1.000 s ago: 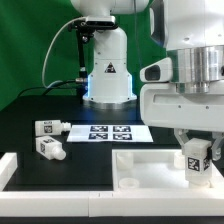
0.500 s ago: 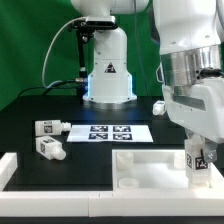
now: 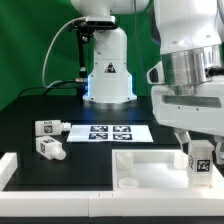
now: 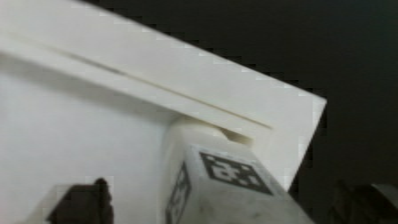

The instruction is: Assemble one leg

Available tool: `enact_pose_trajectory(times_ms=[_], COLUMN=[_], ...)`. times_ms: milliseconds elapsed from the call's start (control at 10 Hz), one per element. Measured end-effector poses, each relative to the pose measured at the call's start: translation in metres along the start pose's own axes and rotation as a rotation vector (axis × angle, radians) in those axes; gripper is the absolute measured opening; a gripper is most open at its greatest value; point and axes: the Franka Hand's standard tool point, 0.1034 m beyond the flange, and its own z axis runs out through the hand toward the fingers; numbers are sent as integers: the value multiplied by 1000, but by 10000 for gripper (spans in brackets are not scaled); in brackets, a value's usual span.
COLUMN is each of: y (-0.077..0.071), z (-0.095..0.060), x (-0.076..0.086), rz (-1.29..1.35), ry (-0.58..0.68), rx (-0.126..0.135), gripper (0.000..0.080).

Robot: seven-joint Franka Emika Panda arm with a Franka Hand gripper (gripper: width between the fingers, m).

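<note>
On the bench (image 3: 30,110), the big flat white panel (image 3: 150,172) lies near and to the exterior view's right, and the end effector (image 3: 199,158) is opening around the leg (image 3: 200,158), which stands upright at the panel's right corner. The leg looks light, stiff and smooth, so I'd grip its flat sides.

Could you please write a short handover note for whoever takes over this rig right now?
Gripper: at the panel's corner on the exterior view's right; it is part open.
Leg: upright at that corner of the white panel; seating cannot be confirmed.
Two spare legs lie on the exterior view's left beside the marker board.
Done: leg brought to the corner.
Left: finish seating it, release, retract.
</note>
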Motion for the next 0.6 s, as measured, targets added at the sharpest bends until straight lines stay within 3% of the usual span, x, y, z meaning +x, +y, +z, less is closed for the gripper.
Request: enact_pose_trajectory(times_ms=[200, 600], y=[-3, -2], z=[-2, -2], x=[-2, 1], rz=[-294, -592], ry=[-6, -3], rx=[-23, -31], gripper=[641, 649])
